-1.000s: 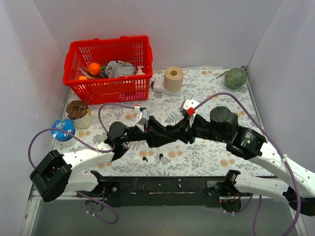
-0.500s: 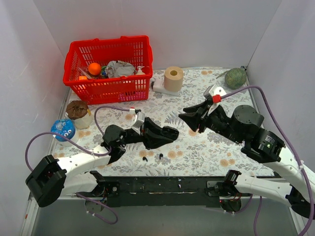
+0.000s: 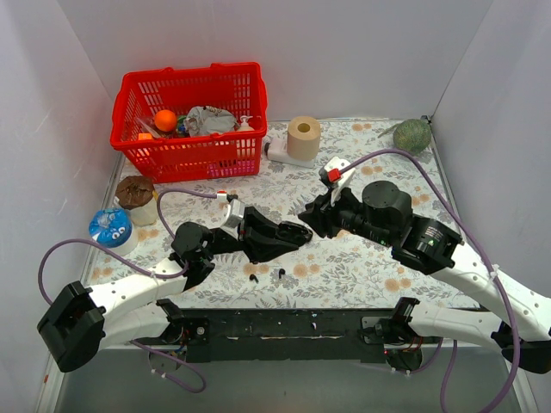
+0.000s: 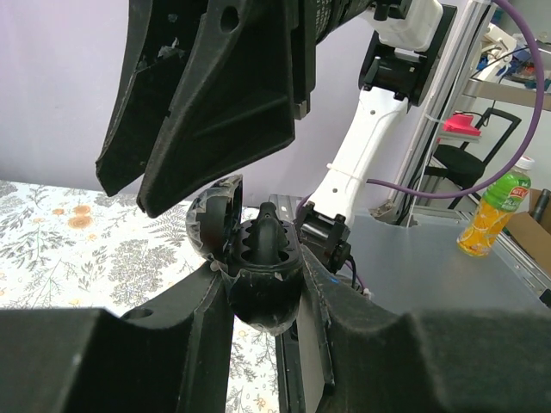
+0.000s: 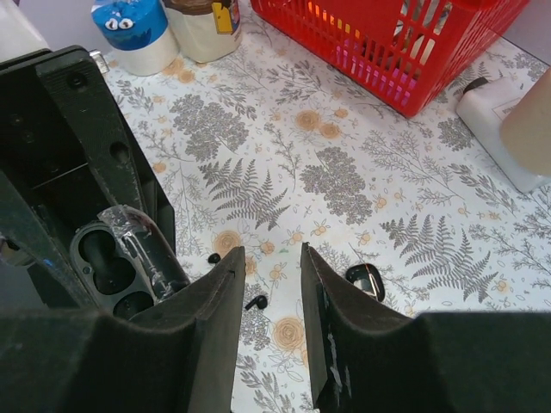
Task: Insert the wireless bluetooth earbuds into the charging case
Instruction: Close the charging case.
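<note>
The left end effector [image 3: 280, 235] is clamped on the case [image 4: 261, 267], holding it lid-open above the counter [image 3: 362, 271] with the wells facing the other arm. The right end effector [image 5: 269, 258] hangs just at 2 o'clock of the case in the top view. Its jaws are slightly parted and nothing shows between them.

Two buds [image 5: 256, 302] and a larger black thing lie loose on the counter. The buds sit close together at 6 o'clock of the case, and the larger, rounded thing lies apart from them. From the right wrist both wells look bare. From the left wrist a dark rounded shape stands in the case, and I cannot tell whether that is a seated bud or part of the moulding.

My reading is that the step in hand is fetching a bud, with insertion not yet done for those on the counter. The next move probably calls for the right arm to drop toward 6 o'clock, centre its jaws over one bud and pinch it finely. It then has to turn the bud so the stem lines up with a well, while the left arm keeps the case steady.
</note>
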`<state>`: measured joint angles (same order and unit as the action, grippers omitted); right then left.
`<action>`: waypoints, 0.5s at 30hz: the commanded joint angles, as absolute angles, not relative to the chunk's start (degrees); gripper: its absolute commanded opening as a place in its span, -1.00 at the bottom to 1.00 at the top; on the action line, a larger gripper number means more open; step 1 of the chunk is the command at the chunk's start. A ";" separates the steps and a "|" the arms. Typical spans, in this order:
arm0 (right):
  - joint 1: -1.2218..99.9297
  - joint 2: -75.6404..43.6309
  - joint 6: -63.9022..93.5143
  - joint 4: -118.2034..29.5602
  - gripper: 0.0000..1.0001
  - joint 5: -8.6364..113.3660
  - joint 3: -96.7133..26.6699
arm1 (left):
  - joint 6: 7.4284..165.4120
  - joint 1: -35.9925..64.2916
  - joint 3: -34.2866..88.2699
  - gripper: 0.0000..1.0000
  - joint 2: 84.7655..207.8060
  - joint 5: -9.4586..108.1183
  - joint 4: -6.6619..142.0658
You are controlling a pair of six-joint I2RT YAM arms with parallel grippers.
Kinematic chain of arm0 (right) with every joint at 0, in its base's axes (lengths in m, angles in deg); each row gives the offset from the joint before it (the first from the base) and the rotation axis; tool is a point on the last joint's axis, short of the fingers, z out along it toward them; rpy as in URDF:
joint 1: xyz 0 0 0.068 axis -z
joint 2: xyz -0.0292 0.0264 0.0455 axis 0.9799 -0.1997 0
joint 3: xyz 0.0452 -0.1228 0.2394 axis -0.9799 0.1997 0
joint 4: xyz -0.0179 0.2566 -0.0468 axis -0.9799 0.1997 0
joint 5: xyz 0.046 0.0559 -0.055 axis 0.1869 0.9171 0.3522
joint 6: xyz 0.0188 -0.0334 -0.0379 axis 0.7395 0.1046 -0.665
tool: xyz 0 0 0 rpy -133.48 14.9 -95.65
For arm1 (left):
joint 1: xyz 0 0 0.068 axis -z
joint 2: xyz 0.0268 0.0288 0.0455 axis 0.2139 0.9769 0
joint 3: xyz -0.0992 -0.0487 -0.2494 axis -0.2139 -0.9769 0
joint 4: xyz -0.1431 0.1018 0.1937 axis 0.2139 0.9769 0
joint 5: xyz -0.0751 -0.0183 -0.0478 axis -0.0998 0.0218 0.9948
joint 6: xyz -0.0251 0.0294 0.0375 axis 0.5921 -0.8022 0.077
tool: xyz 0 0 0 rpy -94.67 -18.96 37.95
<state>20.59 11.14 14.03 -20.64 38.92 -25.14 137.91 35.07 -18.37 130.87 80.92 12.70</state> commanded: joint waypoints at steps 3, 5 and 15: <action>20.56 12.52 14.32 -23.82 -0.22 44.28 -24.69 | 136.80 35.11 -18.63 -1.00 129.33 80.01 13.38; 20.56 12.69 13.97 -24.35 -0.22 47.16 -24.34 | 136.80 35.11 -18.55 -1.00 129.33 80.00 13.38; 20.56 13.13 13.88 -24.44 -0.25 49.39 -23.72 | 136.54 35.11 -18.20 -1.00 129.33 79.56 13.91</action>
